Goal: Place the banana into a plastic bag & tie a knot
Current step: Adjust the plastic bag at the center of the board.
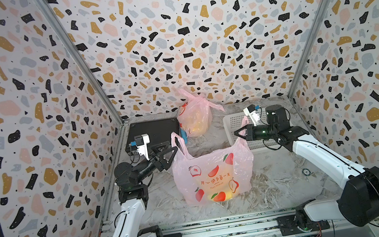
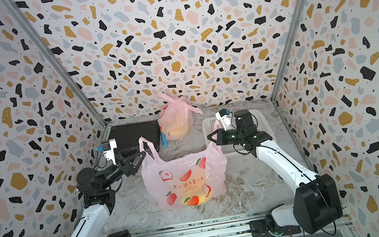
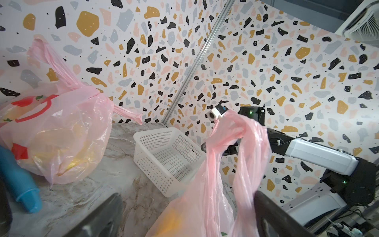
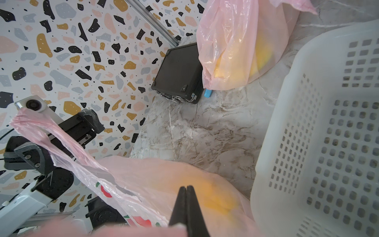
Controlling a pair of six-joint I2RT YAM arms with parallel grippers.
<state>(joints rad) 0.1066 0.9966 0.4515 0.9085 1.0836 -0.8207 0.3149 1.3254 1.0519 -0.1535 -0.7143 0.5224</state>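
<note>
- Closing on the free handle looks like your step in hand. In both top views the pink plastic bag (image 1: pixel 213 171), printed with red fruit, stands on the grey marbled table (image 1: pixel 282 181). The yellow banana (image 1: pixel 230 195) shows through its lower wall, so loading seems done and only the knot is left.
- Your left gripper (image 1: pixel 173 153) sits just beside the left handle (image 1: pixel 177 140) with its jaws apart. Your right gripper (image 1: pixel 237 133) is pinched on the right handle (image 1: pixel 244 126) and holds it up.
- At the back, a second pink bag (image 1: pixel 195 119), knotted at the top, holds something yellow. A blue plastic cylinder (image 1: pixel 184 136) lies beside it. The white perforated plastic basket (image 1: pixel 232 120) has nothing in it that shows, and the black ribbed case (image 1: pixel 152 129) is closed.
- On the left wrist view, your fingers (image 3: pixel 272 215) stand wide apart and the handle loop (image 3: pixel 242 143) hangs between them. Take it high, where the film bunches, and squeeze fully before you pull.
- On the right wrist view, the right gripper (image 4: pixel 186 187) has its fingers pressed together with pink film at their base. The banana (image 4: pixel 215 199) lies low in the bag. Pull gently, so the bag's base stays on the table, and cross the handles above the mouth.
</note>
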